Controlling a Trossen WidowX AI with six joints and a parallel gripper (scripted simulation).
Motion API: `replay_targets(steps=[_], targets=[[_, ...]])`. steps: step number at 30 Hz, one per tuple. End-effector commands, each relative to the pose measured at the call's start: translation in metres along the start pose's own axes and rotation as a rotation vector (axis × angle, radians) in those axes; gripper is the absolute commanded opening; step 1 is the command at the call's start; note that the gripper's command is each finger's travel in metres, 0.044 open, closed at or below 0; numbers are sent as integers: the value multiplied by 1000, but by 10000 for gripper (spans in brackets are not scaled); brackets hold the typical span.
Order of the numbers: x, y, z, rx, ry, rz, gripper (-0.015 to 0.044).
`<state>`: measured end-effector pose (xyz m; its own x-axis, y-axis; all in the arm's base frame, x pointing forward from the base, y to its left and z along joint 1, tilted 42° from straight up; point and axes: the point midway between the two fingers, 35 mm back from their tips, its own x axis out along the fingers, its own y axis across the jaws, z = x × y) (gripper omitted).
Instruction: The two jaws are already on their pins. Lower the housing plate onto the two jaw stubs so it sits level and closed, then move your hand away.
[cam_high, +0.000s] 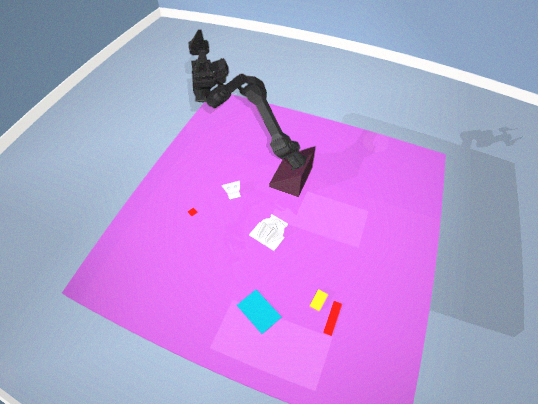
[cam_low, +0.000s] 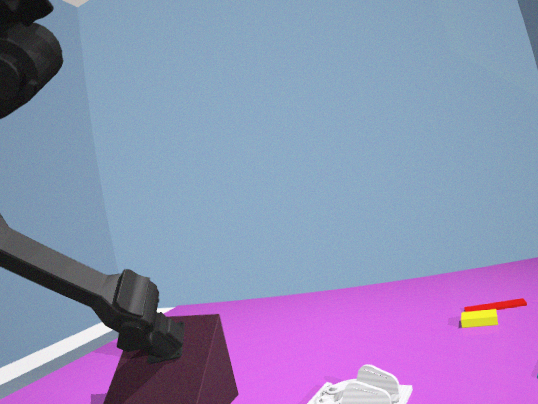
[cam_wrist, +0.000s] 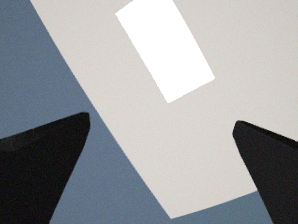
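My gripper (cam_high: 199, 39) (cam_wrist: 164, 123) is open and empty, raised far from the white parts; the wrist view shows walls and ceiling between the fingers. A white assembly (cam_high: 270, 232) (cam_low: 372, 392) lies on the magenta mat. In the exterior view it has rounded, ribbed pieces standing up on a flat base, cut off by the frame's lower edge. A smaller white part (cam_high: 232, 189) with two small marks lies apart from it, nearer the arm. Which white part is the housing plate, and whether anything sits level on the jaw stubs, I cannot tell.
The arm stands on a dark maroon wedge (cam_high: 290, 177) (cam_low: 200, 360). A cyan block (cam_high: 259, 311), a yellow block (cam_high: 319, 300) (cam_low: 479, 318) and a red bar (cam_high: 332, 318) (cam_low: 500, 304) lie beyond the assembly. A small red piece (cam_high: 192, 212) lies near the smaller white part.
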<state>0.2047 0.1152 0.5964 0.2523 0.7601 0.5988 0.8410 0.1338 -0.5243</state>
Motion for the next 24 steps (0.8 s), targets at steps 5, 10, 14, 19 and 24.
replay_targets(steps=[5,10,14,19,24], targets=[[-12,32,-24,113,150,109,440],[-23,55,-39,178,253,185,440],[-35,73,-50,226,338,248,440],[-52,96,-62,282,446,328,440],[-73,118,-72,331,556,410,440]])
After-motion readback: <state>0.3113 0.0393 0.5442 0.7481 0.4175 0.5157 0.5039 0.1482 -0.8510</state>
